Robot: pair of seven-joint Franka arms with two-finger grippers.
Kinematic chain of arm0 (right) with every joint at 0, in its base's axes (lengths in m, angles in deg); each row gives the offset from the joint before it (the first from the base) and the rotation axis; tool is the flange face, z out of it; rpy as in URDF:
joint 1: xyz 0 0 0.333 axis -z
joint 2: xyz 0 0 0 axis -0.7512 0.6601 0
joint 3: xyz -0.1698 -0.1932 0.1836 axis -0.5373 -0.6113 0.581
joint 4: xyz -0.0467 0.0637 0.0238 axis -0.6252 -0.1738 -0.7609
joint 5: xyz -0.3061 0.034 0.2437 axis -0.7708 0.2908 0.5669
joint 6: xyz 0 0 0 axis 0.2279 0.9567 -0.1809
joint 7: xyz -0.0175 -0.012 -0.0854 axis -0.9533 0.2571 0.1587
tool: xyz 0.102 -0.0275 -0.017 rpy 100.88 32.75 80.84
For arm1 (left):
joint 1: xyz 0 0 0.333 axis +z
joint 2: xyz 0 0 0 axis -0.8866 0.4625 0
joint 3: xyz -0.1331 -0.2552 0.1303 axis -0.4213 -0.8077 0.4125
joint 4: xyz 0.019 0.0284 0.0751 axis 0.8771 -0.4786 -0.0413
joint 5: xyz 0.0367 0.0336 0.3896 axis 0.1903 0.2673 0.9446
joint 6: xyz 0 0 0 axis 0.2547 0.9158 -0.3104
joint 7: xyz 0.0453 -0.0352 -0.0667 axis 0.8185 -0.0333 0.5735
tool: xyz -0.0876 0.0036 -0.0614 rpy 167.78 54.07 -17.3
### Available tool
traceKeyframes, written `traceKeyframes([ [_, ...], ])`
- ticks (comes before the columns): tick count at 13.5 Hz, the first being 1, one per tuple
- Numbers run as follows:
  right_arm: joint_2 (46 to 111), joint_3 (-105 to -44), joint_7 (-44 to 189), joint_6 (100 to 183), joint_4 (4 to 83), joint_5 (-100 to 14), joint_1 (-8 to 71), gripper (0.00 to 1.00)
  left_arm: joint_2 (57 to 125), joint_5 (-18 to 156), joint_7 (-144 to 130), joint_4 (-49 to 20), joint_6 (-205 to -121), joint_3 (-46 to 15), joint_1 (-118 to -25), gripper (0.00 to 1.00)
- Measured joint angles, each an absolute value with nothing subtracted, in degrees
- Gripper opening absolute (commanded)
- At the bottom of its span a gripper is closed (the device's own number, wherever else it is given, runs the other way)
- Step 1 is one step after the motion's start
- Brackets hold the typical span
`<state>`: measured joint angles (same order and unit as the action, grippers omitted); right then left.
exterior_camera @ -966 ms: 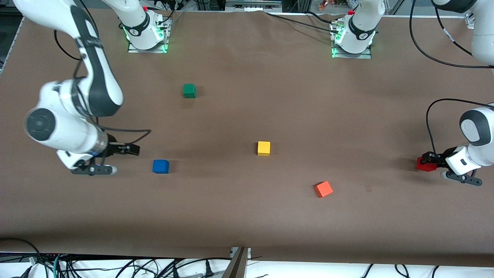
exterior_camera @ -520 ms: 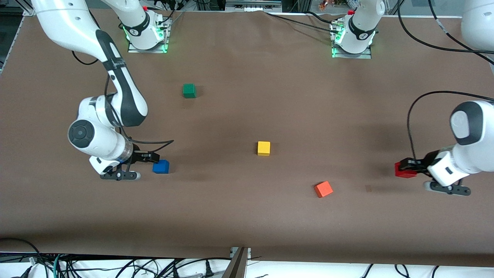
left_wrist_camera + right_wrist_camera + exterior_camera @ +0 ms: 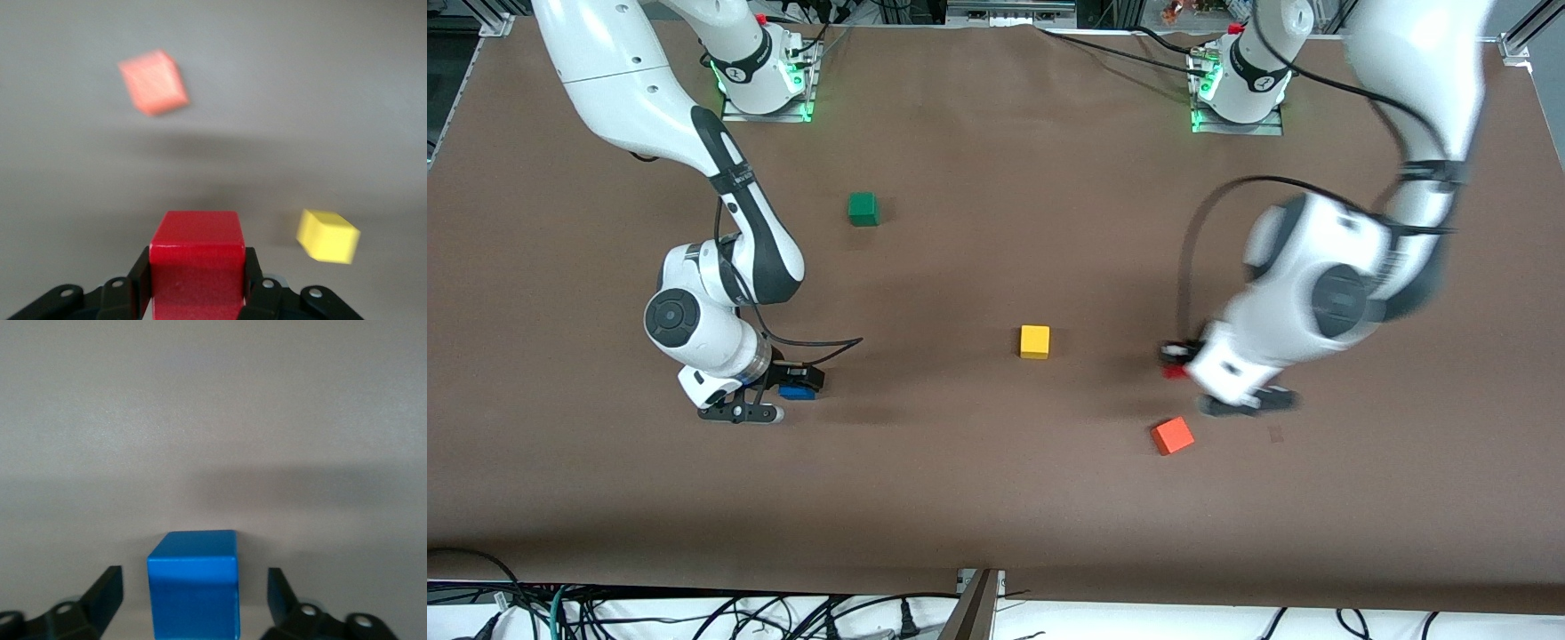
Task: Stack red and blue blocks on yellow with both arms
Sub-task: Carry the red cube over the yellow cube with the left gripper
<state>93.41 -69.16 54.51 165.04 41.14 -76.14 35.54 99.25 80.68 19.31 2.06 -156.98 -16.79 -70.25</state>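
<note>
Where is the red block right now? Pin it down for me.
The red block is clamped in the left gripper, up over the table between the yellow block and the orange block, toward the left arm's end.

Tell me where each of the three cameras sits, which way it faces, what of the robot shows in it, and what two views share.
Front view: high across the table, facing both arms; shows green cube too.
Left wrist view: on the left arm, looking past left gripper shut on red cube, toward yellow cube and orange cube.
Right wrist view: on the right arm; open right gripper straddles blue cube.
Shared: front and left wrist views both show yellow, orange, red.
</note>
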Motion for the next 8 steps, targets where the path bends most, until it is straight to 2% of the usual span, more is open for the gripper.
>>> traceKeyframes([
  [3,93.61,-69.17,54.46,165.07,41.14,-76.13,35.56,0.46,101.87,81.89,22.13,2.07,-160.03,-16.35,-76.39,0.00],
  [8,93.61,-69.20,54.50,164.95,40.41,-76.13,35.55,0.45,107.68,87.81,22.14,6.13,-161.77,-15.72,-81.71,0.00],
])
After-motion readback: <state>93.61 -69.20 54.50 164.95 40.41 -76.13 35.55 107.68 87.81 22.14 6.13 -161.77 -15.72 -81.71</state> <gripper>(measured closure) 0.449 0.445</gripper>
